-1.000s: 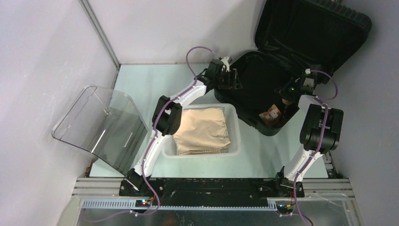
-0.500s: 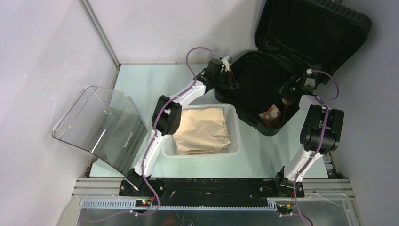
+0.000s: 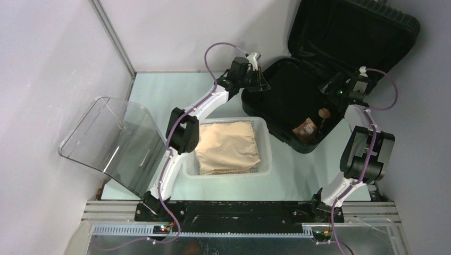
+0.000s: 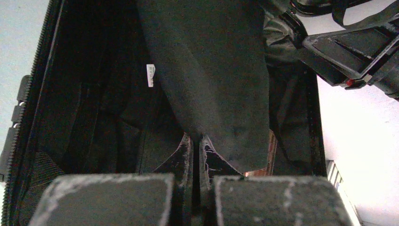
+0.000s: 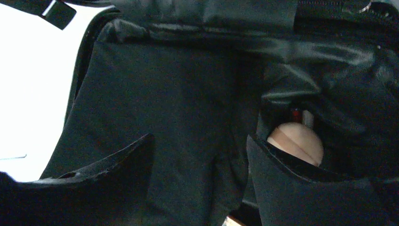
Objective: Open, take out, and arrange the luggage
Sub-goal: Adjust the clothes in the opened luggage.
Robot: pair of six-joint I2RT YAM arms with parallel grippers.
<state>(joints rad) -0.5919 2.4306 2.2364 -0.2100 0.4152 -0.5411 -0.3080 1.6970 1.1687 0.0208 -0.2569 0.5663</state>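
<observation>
From the top view, the luggage (image 3: 291, 103) lies open at the far right of the tabletop (image 3: 159, 90), with its lid tipped back against the wall. My left hand (image 3: 259, 82) is at the left rim of the luggage, and my right hand (image 3: 331, 87) is over its right side. A white basket (image 3: 266, 159) sits just beside the luggage with a folded tan cloth (image 3: 228, 146) in it. In the left wrist view, the left hand is squeezed shut. Its fingers (image 4: 186, 153) pinch the edge of a black cloth (image 4: 211, 70) that runs down into the luggage. In the right wrist view, the right hand is wide open and holds nothing. Dark cloth lies under the gap, and a round tan thing (image 5: 296, 141) peeks out by one finger. I think the step now is to lift the black cloth out. To do it well, I should raise the left hand slowly and straight up, so the thin pinch does not slip. The cloth is floppy and will hang and drag, so I want it high over the rim before I go sideways. The open right hand should be away from the cloth so nothing snags.
</observation>
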